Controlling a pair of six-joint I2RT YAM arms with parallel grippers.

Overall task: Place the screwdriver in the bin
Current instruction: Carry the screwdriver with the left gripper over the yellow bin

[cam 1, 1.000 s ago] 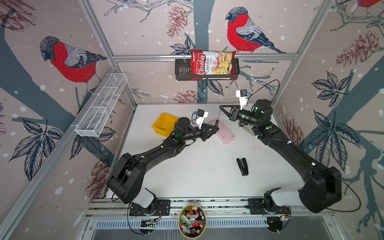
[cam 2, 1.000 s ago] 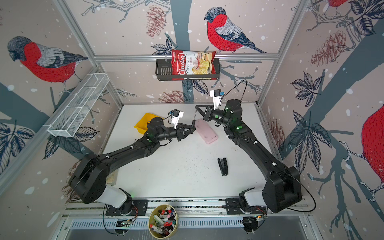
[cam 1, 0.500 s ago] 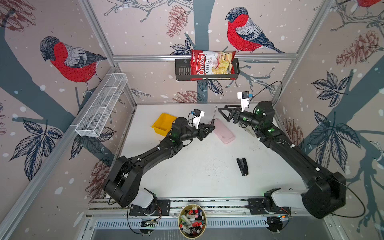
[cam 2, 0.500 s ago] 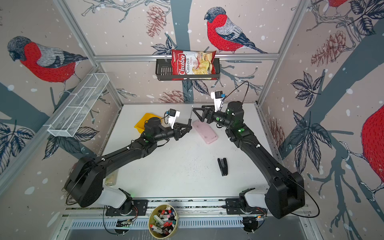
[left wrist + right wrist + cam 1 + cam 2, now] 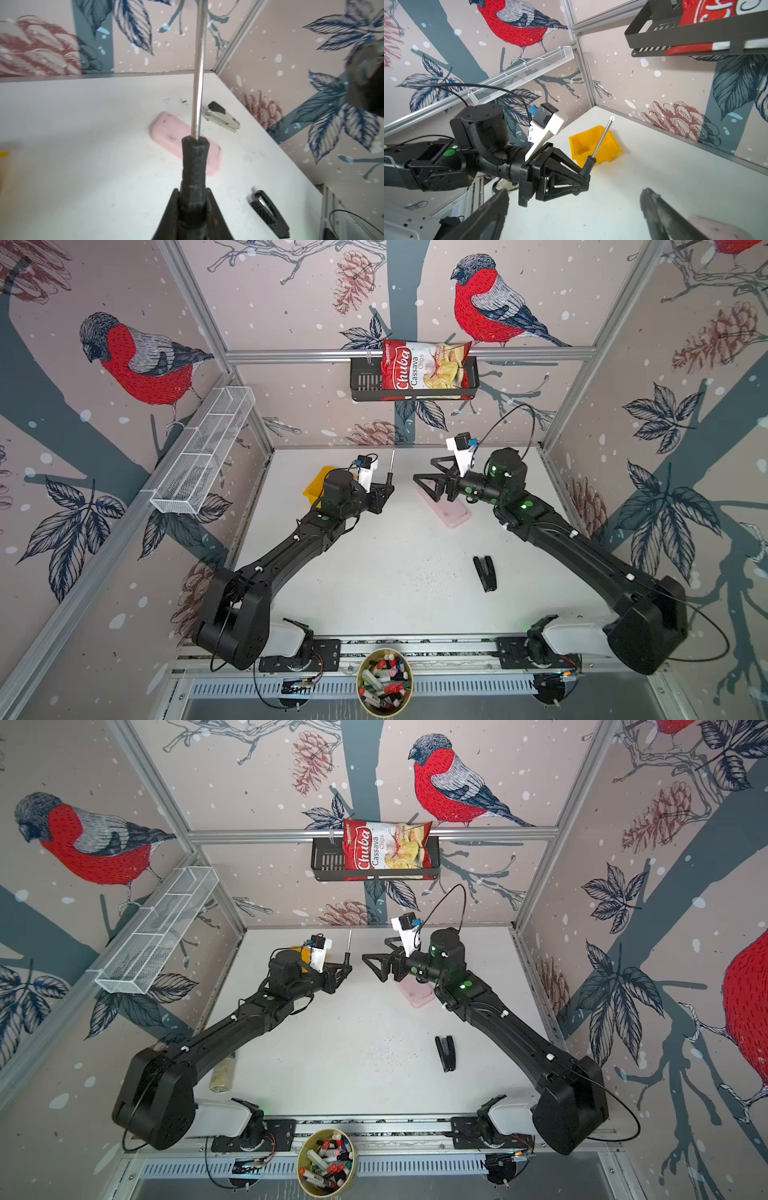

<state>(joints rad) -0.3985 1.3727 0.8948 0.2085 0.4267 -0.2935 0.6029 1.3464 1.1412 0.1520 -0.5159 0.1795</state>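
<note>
The screwdriver has a black handle and a thin metal shaft, and it stands up out of my left gripper, which is shut on the handle. In the right wrist view the shaft crosses in front of the yellow bin. The bin sits at the table's back left, partly hidden behind my left wrist in both top views. My right gripper hangs open and empty a short way right of the screwdriver, its fingers spread wide.
A pink case lies under my right wrist, with a black stapler nearer the front. A beige stapler lies behind the case. On the walls hang a black basket holding a chips bag and a white wire tray. A marker cup stands at the front rail.
My right gripper has opened and moved a little left, clear of the screwdriver. My left gripper keeps hold of the screwdriver and has shifted slightly left.
</note>
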